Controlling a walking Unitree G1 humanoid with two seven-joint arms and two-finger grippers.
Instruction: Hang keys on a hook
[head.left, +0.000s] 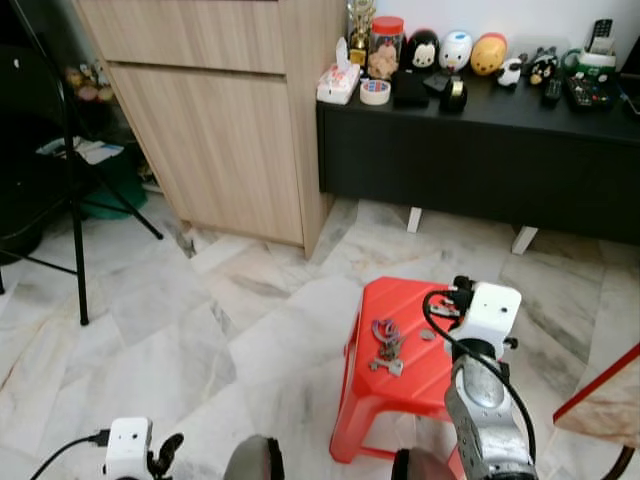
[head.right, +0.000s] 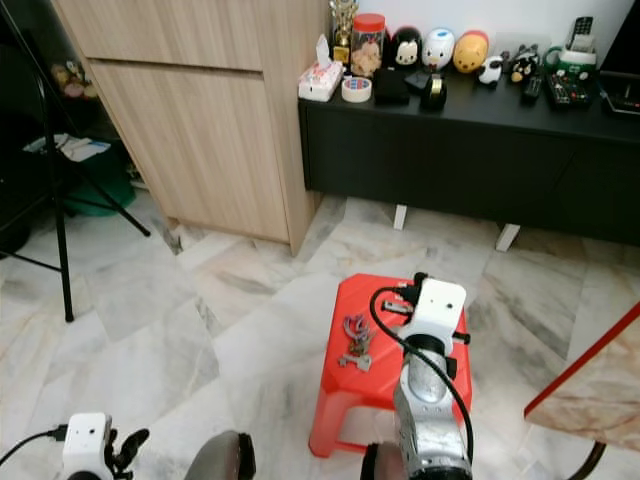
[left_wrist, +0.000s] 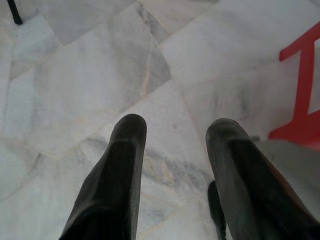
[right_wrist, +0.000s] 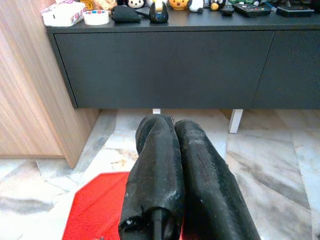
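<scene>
A bunch of keys lies on the seat of a low red plastic stool on the marble floor in front of me. My right arm reaches over the stool's right side, its white wrist housing just right of the keys. In the right wrist view the right gripper is shut with nothing between its fingers, pointing toward the black cabinet. Low at the left hangs my left gripper, open over bare floor, with the stool's leg beside it.
A tall wooden cupboard stands at the back left. The long black sideboard beside it carries toys, a tissue box, tape and remotes. A black folding chair is at the left. A red-edged tabletop corner juts in at the right.
</scene>
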